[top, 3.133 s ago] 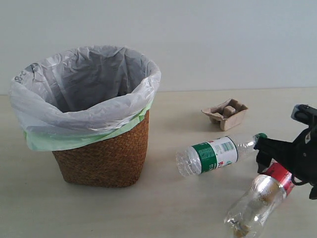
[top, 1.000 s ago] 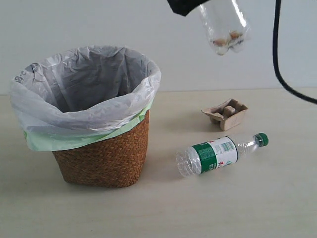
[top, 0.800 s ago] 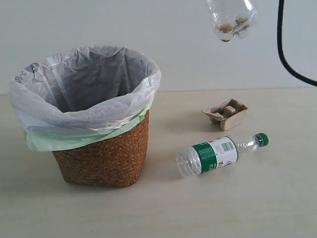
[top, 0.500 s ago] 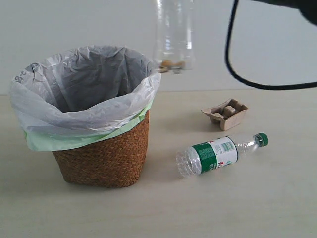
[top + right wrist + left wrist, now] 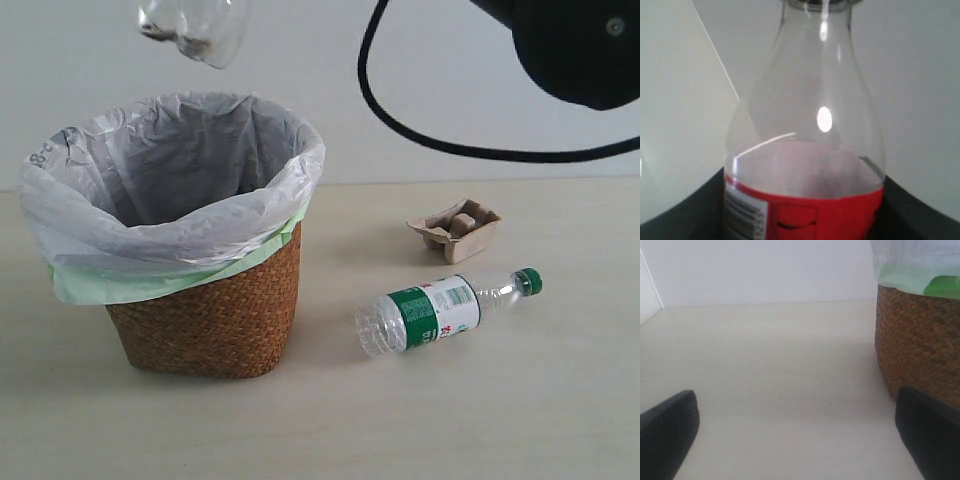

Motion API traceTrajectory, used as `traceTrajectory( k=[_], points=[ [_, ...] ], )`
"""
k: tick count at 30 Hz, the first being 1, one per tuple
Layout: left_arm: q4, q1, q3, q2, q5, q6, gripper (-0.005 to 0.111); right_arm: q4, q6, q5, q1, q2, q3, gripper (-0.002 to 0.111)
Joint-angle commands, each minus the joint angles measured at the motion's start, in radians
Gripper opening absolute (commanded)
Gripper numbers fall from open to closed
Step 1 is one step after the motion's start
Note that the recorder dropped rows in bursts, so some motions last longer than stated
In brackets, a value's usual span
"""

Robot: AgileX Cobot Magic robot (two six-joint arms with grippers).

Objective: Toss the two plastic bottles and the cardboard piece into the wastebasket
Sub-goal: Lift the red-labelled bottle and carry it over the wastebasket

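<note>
The red-label bottle (image 5: 805,150) is clamped at its label between the dark fingers (image 5: 920,210) of my right gripper (image 5: 805,220). Only its clear bottom end (image 5: 192,28) shows in the exterior view, high over the middle of the wastebasket (image 5: 215,310); its cap is hidden. The green-label bottle (image 5: 435,310) lies on its side on the table, right of the basket. The cardboard piece (image 5: 455,228) sits behind it. My left gripper (image 5: 800,440) hangs low over the table with its fingers (image 5: 667,432) far apart, nothing between them, next to the wicker wall (image 5: 920,345).
The right arm's black body (image 5: 580,50) and its cable (image 5: 400,120) cross the upper right of the exterior view. The white bag rim (image 5: 170,230) folds wide over the basket's edge. Pale tabletop (image 5: 775,370) stretches out beside the basket.
The held bottle has swung from above the table's right side leftward to above the basket, and it now sits higher in view. The green bottle and cardboard have not moved.
</note>
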Motion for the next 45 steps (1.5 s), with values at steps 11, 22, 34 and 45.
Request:
traceTrajectory(
  k=[11,22,34,45],
  points=[
    [-0.002,-0.007,-0.004,-0.003,-0.007,-0.009,0.108,0.473,-1.661,0.336,-0.001,-0.017,-0.007,0.000],
    [-0.002,-0.007,-0.004,-0.003,-0.007,-0.009,0.108,1.199,-1.947,0.132,-0.001,-0.019,-0.007,0.000],
    [-0.002,-0.007,-0.004,-0.003,-0.007,-0.009,0.108,1.094,-1.171,0.507,0.001,-0.017,-0.216,0.000],
    [-0.002,-0.007,-0.004,-0.003,-0.007,-0.009,0.108,1.474,-2.611,-0.085,0.001,-0.004,-0.149,0.000]
  ],
)
